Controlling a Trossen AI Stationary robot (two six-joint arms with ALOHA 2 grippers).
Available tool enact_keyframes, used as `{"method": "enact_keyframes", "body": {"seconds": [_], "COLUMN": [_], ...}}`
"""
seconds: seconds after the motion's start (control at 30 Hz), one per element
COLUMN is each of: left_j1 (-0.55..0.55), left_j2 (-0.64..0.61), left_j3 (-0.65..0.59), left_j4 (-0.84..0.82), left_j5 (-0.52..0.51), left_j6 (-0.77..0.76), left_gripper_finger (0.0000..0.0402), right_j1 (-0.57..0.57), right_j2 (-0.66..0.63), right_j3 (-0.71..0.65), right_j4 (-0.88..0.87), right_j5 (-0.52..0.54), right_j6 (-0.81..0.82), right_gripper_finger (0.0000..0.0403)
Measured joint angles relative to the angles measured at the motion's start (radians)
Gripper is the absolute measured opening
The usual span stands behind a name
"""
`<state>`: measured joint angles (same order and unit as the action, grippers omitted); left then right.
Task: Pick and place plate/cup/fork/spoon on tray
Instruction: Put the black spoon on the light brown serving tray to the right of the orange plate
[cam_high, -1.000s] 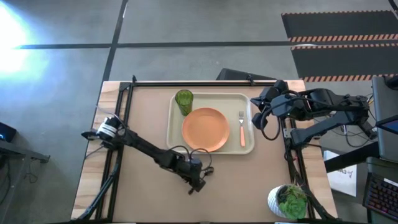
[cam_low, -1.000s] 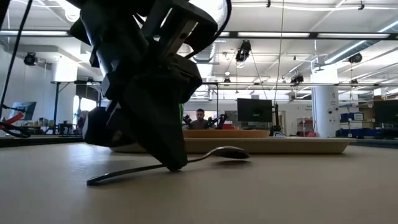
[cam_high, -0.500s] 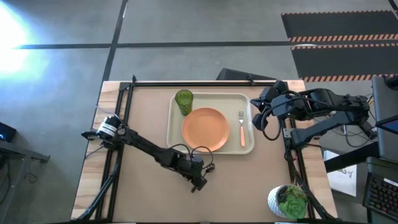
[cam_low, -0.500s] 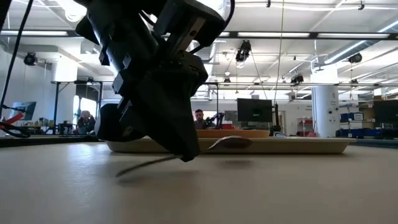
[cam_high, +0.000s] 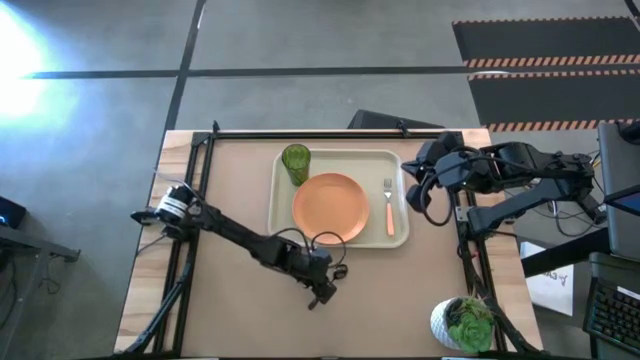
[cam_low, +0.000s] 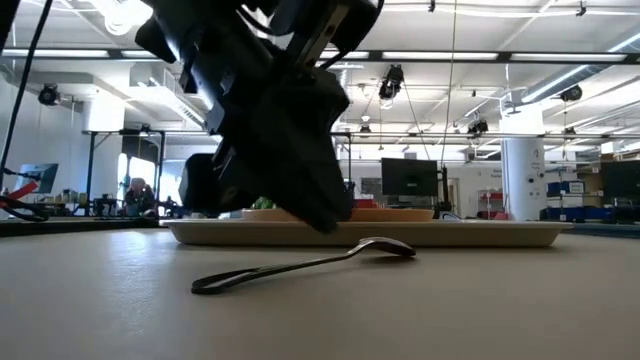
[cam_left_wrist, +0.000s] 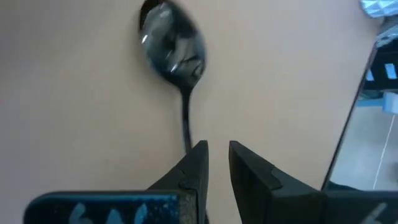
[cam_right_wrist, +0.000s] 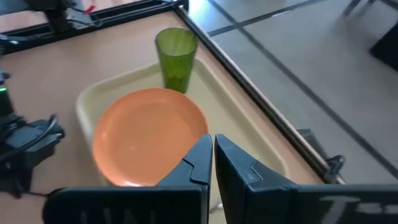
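Note:
The dark spoon (cam_low: 300, 266) lies on the table in front of the cream tray (cam_high: 404, 236), its bowl (cam_left_wrist: 171, 43) toward the tray. My left gripper (cam_low: 325, 222) hangs just above the spoon's handle, fingers a narrow gap apart and holding nothing; in the left wrist view (cam_left_wrist: 217, 155) the handle runs in under one fingertip. The orange plate (cam_high: 330, 207), the green cup (cam_high: 295, 162) and the orange-handled fork (cam_high: 389, 210) rest on the tray. My right gripper (cam_high: 424, 200) waits shut above the tray's right edge.
A white pot with a green plant (cam_high: 465, 322) stands at the table's near right corner. Black frame rails (cam_high: 190, 190) run along the table's left, far and right edges. Bare tabletop lies near and left of the tray.
My left gripper lifted the spoon off the table, bowl end high, and carried it a little toward the table's right edge. The spoon now lies flat on the table again, apart from the gripper, which has gone up and stands above it.

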<state>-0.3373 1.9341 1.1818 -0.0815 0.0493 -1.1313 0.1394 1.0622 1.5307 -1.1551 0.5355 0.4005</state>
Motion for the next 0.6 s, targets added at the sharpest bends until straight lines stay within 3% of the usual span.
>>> {"method": "enact_keyframes", "body": {"seconds": [0.1,0.23,0.4,0.6], "left_j1": [0.003,0.002,0.002,-0.017], "left_j2": [-0.02,-0.102,-0.279,-0.52], "left_j3": [0.015,0.02,0.019,0.016], "left_j4": [-0.006,-0.023,-0.181,-0.342], "left_j5": [-0.03,-0.146,-0.32,-0.535], "left_j6": [0.048,0.124,0.211,0.31], "left_gripper_finger": [0.0044,0.0031,0.0005,0.0001], "right_j1": [0.0,0.013,0.082,0.171], "right_j2": [0.0,0.016,0.071,0.159], "right_j3": [0.0,-0.012,-0.042,-0.075], "right_j4": [0.014,0.005,0.01,0.039], "right_j5": [-0.066,-0.149,-0.167,-0.176], "right_j6": [0.009,0.057,0.085,0.153], "right_gripper_finger": [0.0009,0.0009,0.0009,0.0009]}}
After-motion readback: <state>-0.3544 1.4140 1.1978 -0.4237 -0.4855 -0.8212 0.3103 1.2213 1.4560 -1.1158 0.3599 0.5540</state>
